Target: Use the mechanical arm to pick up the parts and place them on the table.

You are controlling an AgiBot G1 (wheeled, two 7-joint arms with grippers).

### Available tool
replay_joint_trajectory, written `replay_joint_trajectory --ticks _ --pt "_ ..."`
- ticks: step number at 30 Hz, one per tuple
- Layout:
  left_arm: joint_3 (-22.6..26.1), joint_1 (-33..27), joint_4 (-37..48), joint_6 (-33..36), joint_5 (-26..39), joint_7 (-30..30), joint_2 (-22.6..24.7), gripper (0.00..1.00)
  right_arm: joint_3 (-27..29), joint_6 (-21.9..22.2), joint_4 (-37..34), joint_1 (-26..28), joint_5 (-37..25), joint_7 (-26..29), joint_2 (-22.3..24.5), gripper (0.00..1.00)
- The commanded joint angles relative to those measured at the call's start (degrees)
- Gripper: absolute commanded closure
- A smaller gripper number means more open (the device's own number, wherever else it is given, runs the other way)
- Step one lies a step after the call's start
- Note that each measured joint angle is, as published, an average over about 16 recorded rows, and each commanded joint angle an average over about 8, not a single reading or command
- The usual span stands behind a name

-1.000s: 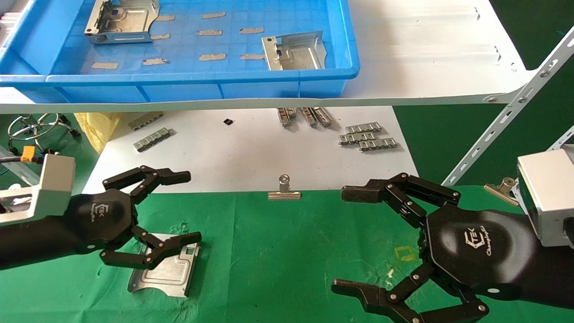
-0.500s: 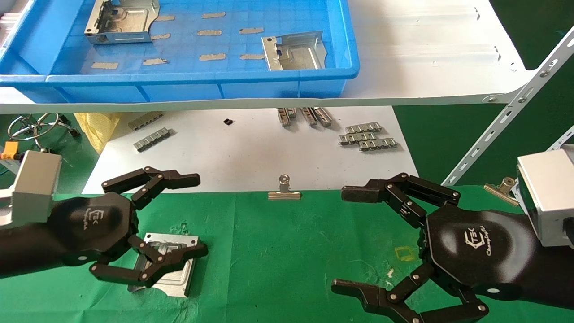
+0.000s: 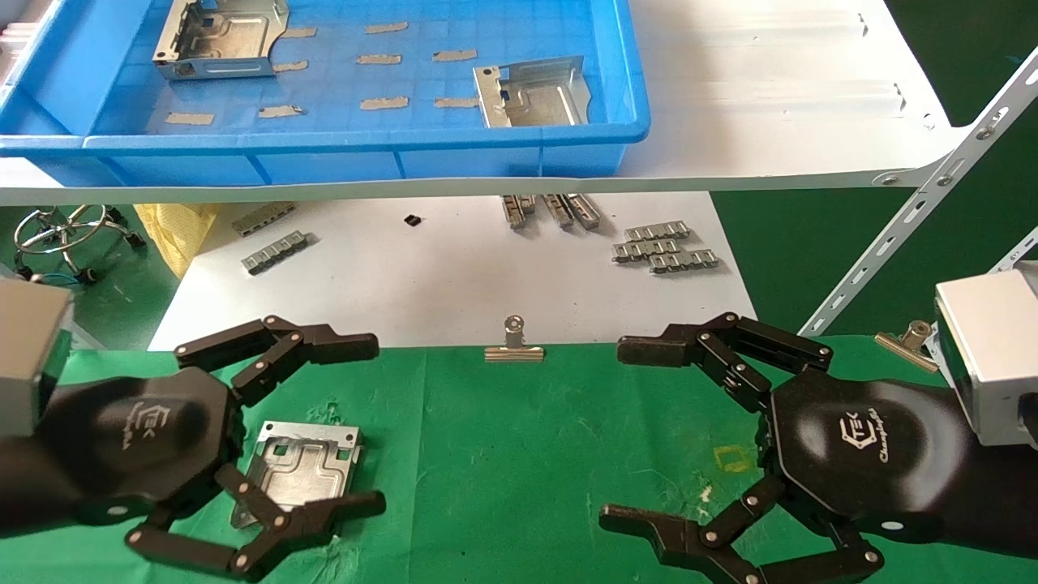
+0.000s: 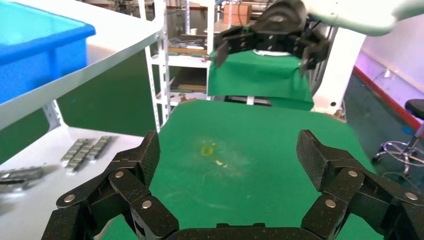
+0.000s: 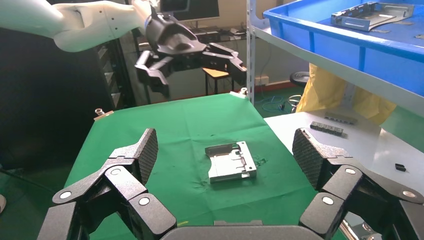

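One silvery part [image 3: 304, 466] lies flat on the green table [image 3: 519, 454], free of any finger. My left gripper [image 3: 369, 426] is open and hovers over the part with its fingers spread wide on either side. In the left wrist view the left gripper [image 4: 227, 155] holds nothing. My right gripper [image 3: 624, 434] is open and empty over the right of the cloth. The right wrist view shows the part [image 5: 231, 162] beyond the right gripper [image 5: 226, 149]. Two more parts [image 3: 219, 36] [image 3: 535, 91] lie in the blue tray [image 3: 324, 150].
The tray stands on a white shelf [image 3: 770, 97] above the work area, with a slanted brace [image 3: 916, 211] at the right. A white board [image 3: 446, 276] holds ribbed metal strips [image 3: 665, 247]. Binder clips [image 3: 514, 345] [image 3: 907, 341] sit at the cloth's far edge.
My left gripper has opened wider and drawn back toward me, its lower finger coming off the part. The part now lies free on the cloth. The right arm has not moved.
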Motion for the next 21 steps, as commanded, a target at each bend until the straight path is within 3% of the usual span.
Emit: replay_joint_trajectory --ticks 1,8,21 --pt "-1.1 0.8 -2.0 -0.2 0.0 -1.5 -0.3 0.0 0.0 0.0 0.0 0.0 0.0 0.0 0.0 0.0" --pt "-4.0 2.9 -7.1 -0.7 -0.1 -5.0 -1.1 0.0 0.0 0.0 0.0 0.0 0.0 0.0 0.0 0.0" --pt "-4.1 3.0 -7.1 -0.8 0.0 -5.0 -1.2 0.0 0.0 0.0 0.0 0.0 0.0 0.0 0.0 0.0"
